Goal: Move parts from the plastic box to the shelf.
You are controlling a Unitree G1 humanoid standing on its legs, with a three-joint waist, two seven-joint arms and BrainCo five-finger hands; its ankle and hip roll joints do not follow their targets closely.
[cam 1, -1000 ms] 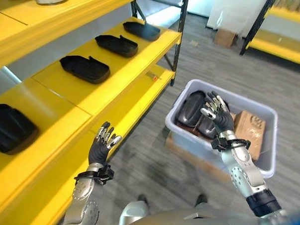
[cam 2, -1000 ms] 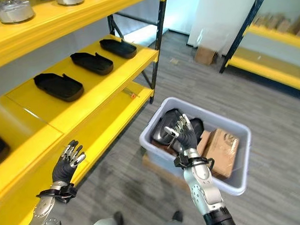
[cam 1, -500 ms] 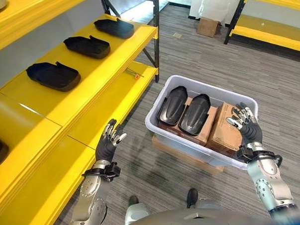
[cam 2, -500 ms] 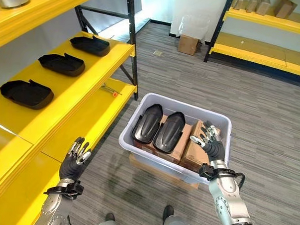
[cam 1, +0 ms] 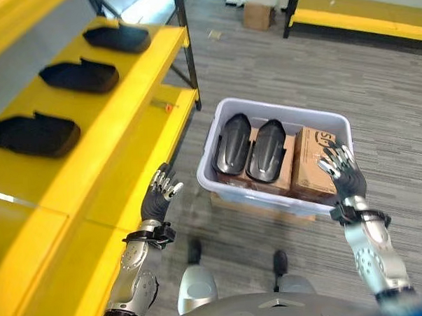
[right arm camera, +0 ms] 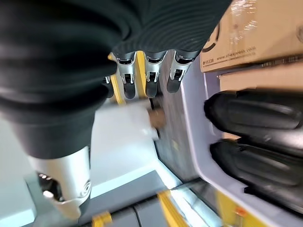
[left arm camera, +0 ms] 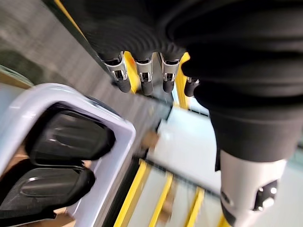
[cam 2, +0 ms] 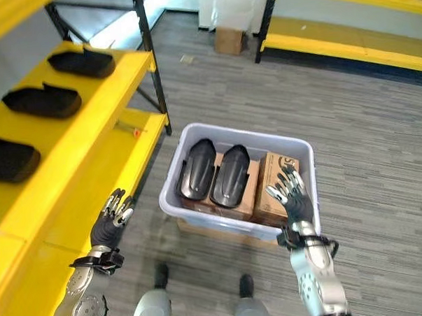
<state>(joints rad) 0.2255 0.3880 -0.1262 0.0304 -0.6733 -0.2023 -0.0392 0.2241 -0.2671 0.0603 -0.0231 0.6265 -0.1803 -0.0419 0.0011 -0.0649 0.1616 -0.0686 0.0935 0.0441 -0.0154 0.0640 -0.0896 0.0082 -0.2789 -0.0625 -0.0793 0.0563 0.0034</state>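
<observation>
Both hands raised, fingers spread, holding nothing: left hand (cam 1: 159,195) beside the shelf (cam 1: 119,137) edge, right hand (cam 1: 342,172) over the plastic box's (cam 1: 265,109) near right corner. Box on floor holds two black parts (cam 1: 250,148) side by side atop cardboard boxes (cam 1: 313,160), long axes pointing away from robot. Three more black parts (cam 1: 78,75) lie on the shelf.

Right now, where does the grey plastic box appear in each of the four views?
Left eye view: plastic box at centre, right of the yellow shelf.
Right eye view: plastic box at centre, slightly lower.
Left wrist view: its pale rim at lower left.
Right wrist view: its rim along the right side.
Shared landmark: the two black parts inside it.
</observation>
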